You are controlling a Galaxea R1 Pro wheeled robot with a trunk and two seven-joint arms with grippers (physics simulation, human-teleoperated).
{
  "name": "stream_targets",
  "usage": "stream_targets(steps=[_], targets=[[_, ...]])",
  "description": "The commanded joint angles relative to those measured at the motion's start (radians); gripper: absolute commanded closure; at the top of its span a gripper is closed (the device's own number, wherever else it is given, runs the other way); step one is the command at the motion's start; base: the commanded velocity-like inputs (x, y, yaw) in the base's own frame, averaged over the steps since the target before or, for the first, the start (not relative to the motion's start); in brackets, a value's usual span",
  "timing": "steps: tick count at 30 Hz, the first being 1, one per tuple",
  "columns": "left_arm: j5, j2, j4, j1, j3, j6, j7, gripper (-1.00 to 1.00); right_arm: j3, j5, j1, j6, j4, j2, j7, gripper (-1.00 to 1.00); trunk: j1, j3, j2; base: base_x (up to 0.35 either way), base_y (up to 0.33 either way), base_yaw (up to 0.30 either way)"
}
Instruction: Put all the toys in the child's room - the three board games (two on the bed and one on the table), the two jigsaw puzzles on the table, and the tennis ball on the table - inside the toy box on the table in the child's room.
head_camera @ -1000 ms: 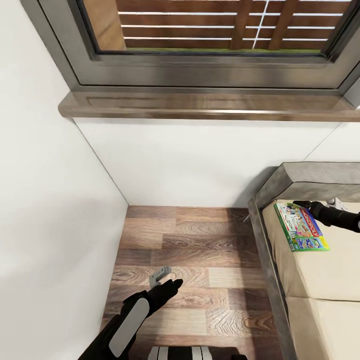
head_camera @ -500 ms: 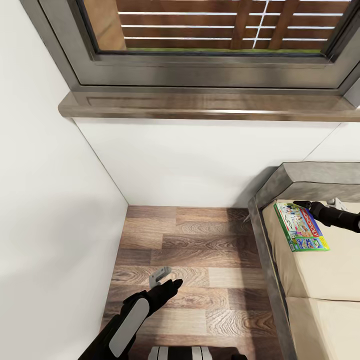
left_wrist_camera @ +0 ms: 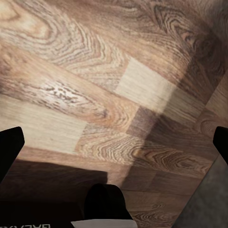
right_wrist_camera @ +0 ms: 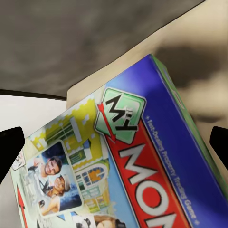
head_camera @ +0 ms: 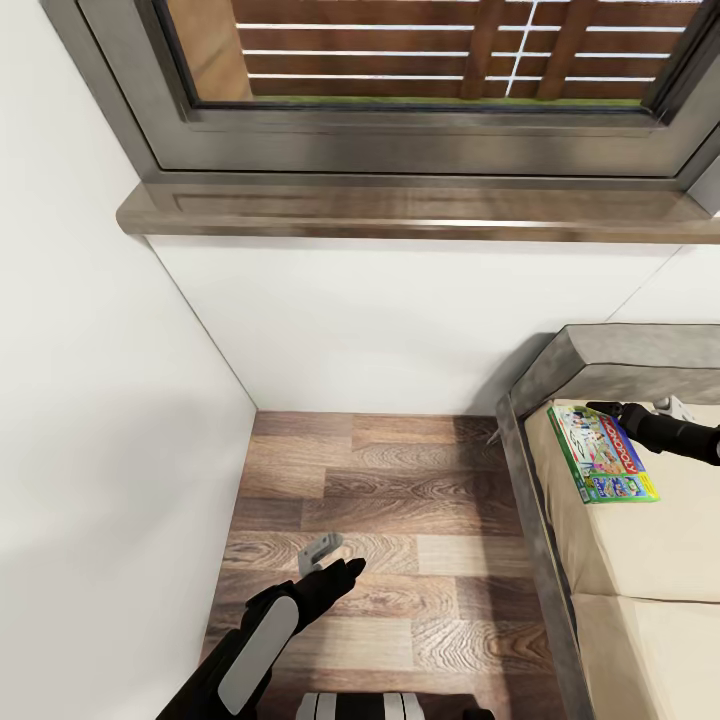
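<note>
Monopoly board game (head_camera: 602, 453) lies flat on the cream mattress (head_camera: 640, 600), at about 3 o'clock in the head view, tucked into the bed's head-end corner just beside the grey upholstered bed frame (head_camera: 532, 520). Right gripper (head_camera: 606, 408) sits over the box's far edge, at its 12 o'clock side. In the right wrist view the lid print (right_wrist_camera: 142, 180) is close under the camera, with the two dark fingertips (right_wrist_camera: 10, 151) wide apart at either side, nothing between them, so the jaws are spread and empty; whether a finger touches the lid I cannot tell. Step in hand, as I judge it: getting a grip on this box. It is flat and wide, so a top-down pinch across the lid won't work; better to bring the jaws over one edge, one finger under and one over, or drag the box to the mattress edge first to free an edge (soft mattress may let the lower finger dig under). Keep clear of the frame: the box is near it and a wrist swing could clip it. Left gripper (head_camera: 322, 552) hangs low over the wood plank floor (head_camera: 400, 520) at about 7 o'clock; its wrist view shows floor with fingertips (left_wrist_camera: 9, 151) far apart, holding nothing. Window sill (head_camera: 400, 212) and wall ahead; toy box and table are elsewhere, so a turn and drive comes after the pick.
</note>
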Motion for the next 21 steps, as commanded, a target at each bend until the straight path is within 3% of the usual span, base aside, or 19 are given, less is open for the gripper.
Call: stream_targets(steps=[1, 13, 21], targets=[[0.01, 0.0, -0.002, 0.0, -0.001, 0.001, 0.009, -1.0, -0.001, 0.002, 0.0, 0.008, 0.001, 0.0, -0.003, -1.0, 0.0, -0.001, 0.0, 0.0, 0.0, 0.0], [0.01, 0.0, -0.002, 0.0, -0.001, 0.001, 0.009, -1.0, 0.001, 0.003, 0.001, 0.007, 0.001, 0.005, -0.001, -1.0, 0.0, -0.001, 0.0, 0.0, 0.0, 0.0], [0.01, -0.001, -0.002, 0.0, -0.001, 0.001, 0.009, -1.0, 0.002, 0.005, 0.004, 0.006, -0.002, 0.025, 0.001, -1.0, 0.0, -0.001, 0.0, 0.0, 0.0, 0.0]])
